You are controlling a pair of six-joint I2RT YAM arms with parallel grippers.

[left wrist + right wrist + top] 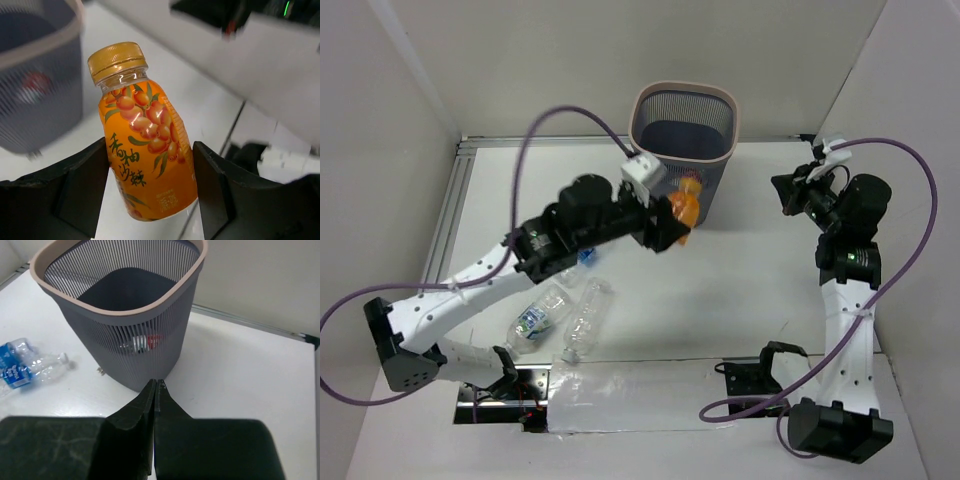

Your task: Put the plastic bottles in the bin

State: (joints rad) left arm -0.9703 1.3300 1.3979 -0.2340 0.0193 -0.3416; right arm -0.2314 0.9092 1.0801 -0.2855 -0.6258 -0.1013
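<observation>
Right now the left pincer (672,222) is clamped on the short orange bottle (685,205), its two black fingers (85,180) pressing the label from either side (the left wrist view shows printed berries and a gold-orange cap at the top). The bottle is held cap-up with a slight lean. It sits just beside the outer wall of the bin (705,165), on the near side and below the pinkish-beige rim, not over the opening. White bench (750,290) shows beneath its base, so it appears to be lifted clear. The grey mesh bin stands upright towards the far edge of the bench, and something red (150,341) shows low down through its slats in the right wrist view, though it is too blurred to name for certain. Four bottles lie on their sides on the bench near the left arm, well apart from the bin: a green-white labelled bottle (535,318), an unlabelled clear bottle (585,320) just beside it, and two blue-labelled bottles (20,367) partly hidden under the arm in the top view. The right pincer (155,385) has its fingers pressed together on nothing; it hangs above the bench to the right of the bin, pointing at it.
</observation>
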